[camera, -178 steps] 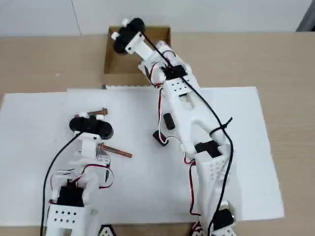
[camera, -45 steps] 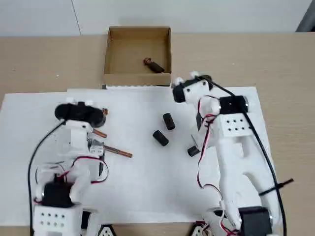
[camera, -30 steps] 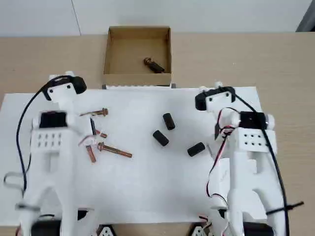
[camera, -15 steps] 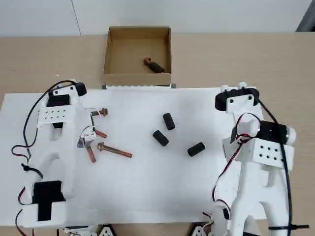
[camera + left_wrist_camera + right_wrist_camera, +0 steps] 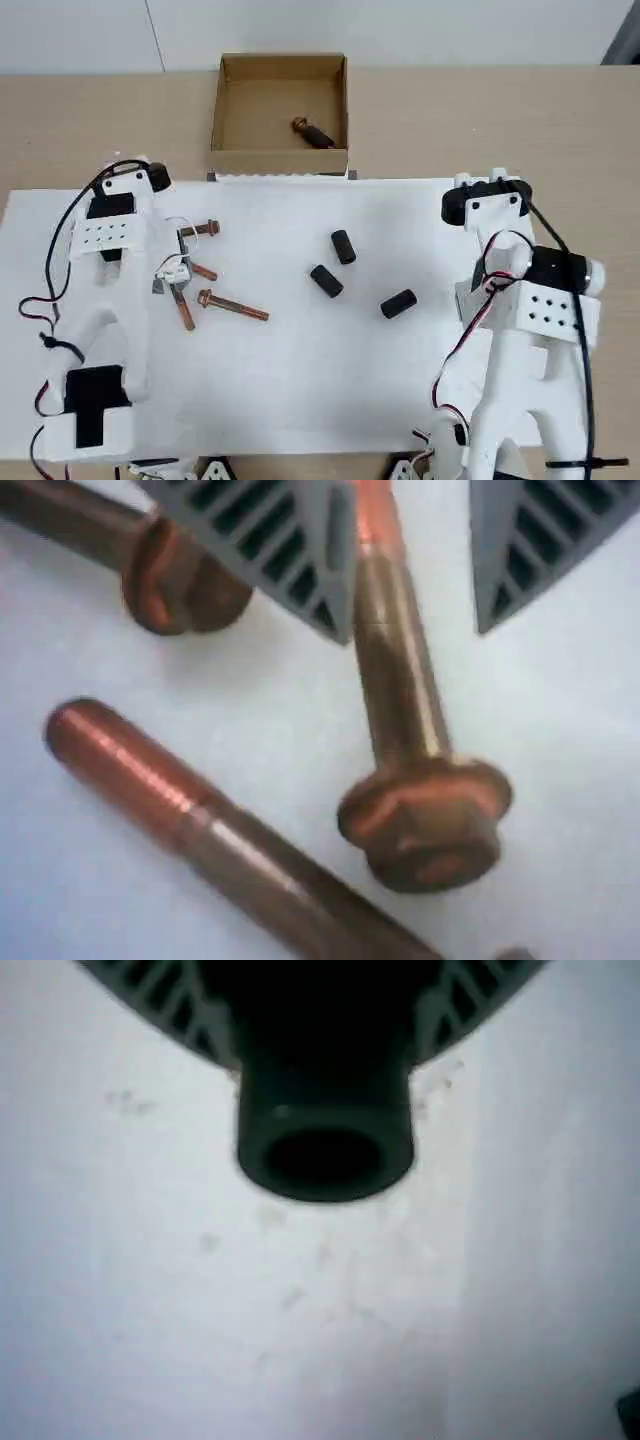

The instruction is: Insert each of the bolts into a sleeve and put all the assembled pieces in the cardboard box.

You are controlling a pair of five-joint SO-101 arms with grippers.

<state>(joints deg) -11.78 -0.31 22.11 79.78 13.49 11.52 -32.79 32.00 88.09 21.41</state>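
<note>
Working on second pairing, seemingly, counting one assembled piece (image 5: 313,133) in far cardboard box (image 5: 228,160). Straddling copper bolt (image 5: 400,710) at left with spread fingers of left gripper (image 5: 408,580). Pinching black sleeve (image 5: 325,1130) in right gripper (image 5: 325,1035) at right. Next probably needing: closing on shank, lifting, aligning with bore.

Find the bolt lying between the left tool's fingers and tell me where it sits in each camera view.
High view: the bolt lies on the left part of the sheet, at the tip of the left tool.
Left wrist view: bolt mid-picture, shaft between the open fingers, head pointing away from them.
Right wrist view: aimed elsewhere, at a sleeve in the right tool.
Shared landmark: the white sheet.
</note>
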